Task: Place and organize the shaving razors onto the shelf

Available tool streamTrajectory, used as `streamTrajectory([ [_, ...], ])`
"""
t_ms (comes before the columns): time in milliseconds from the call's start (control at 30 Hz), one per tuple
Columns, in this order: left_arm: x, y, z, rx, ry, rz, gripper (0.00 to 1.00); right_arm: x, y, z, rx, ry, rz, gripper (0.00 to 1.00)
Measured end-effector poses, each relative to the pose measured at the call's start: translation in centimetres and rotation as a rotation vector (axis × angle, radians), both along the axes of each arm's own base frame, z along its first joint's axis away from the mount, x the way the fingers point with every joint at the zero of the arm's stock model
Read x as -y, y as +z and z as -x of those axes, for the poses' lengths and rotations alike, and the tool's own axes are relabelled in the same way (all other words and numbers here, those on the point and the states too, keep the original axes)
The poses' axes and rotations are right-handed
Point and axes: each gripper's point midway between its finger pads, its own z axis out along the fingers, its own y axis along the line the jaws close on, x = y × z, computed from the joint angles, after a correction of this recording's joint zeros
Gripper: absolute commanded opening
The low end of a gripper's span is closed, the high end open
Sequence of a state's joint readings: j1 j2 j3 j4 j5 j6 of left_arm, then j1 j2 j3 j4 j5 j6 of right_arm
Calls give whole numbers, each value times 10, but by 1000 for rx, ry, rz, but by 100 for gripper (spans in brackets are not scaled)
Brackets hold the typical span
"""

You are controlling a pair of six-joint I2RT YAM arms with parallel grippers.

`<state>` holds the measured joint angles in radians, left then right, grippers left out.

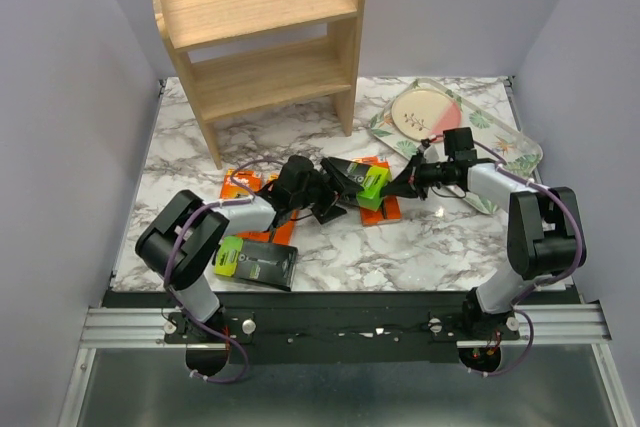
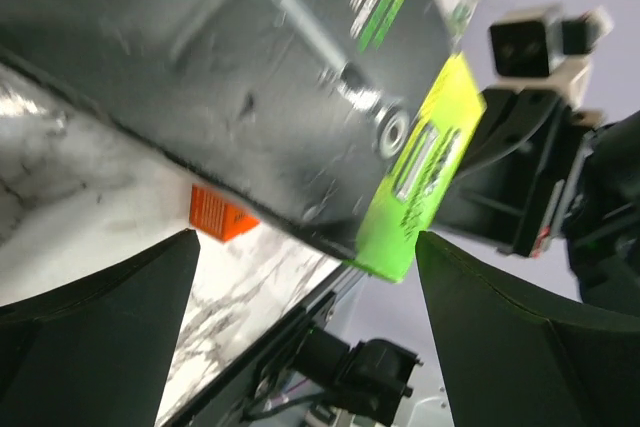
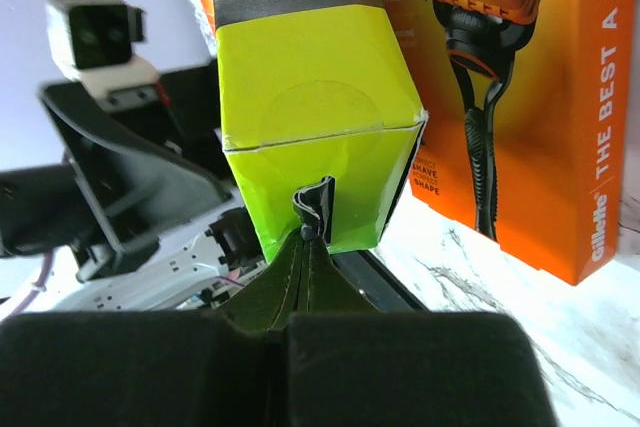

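Top view first. One dark grey razor pack (image 1: pixel 362 182) is seen mid-table over the marble table (image 1: pixel 420 247), looking raised rather than laid flat, strung between the two arms. Its long axis runs roughly side to side, with the dark end toward the left gripper (image 1: pixel 330 194) and the lime end toward the right gripper (image 1: pixel 402 185). The shelf (image 1: pixel 260 7) is set at the far left with nothing on either tier, so it's probably better reached from the left arm's side. A second dark pack (image 1: pixel 258 263) is lying flat by the left base. Orange packs (image 1: pixel 240 187) are spread flat under and beside the arms.

Left wrist view: the fingers (image 2: pixel 110 327) are spread wide. The pack's dark face is seen beyond them and nothing is gripped, which can't be told from above.

Right wrist view: the fingers are pinched together on a little tab (image 3: pixel 313 202) sticking off the lime end, so the pack is held from this side only. That grip can also be seen in the top view.

It reads like a hand-over being set up. The left jaws would need to be brought around the dark end first.
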<state>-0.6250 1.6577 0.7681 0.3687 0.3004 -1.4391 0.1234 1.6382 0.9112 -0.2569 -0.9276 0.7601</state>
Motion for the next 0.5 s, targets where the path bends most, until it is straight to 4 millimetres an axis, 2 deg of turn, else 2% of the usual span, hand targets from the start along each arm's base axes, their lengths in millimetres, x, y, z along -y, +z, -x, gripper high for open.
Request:
streamTrajectory([
  [67,8,-7,12,-26,-24,-5,99,-1,1,0,-9,-6,-4,1],
  [133,10,-13,16,-55,-22,-8,98,-2,1,0,-22,-13,-7,1],
  [300,12,-23,8,-102,11,-2,98,-7,-3,3,-40,-19,13,1],
  [367,14,-25,1,-108,22,1,97,-12,-8,12,-50,-10,24,1],
  [433,15,-27,-7,-117,29,7,92,-17,-11,25,-56,7,36,1],
  [500,14,-29,-10,-124,31,11,80,-20,-13,35,-57,18,41,1],
])
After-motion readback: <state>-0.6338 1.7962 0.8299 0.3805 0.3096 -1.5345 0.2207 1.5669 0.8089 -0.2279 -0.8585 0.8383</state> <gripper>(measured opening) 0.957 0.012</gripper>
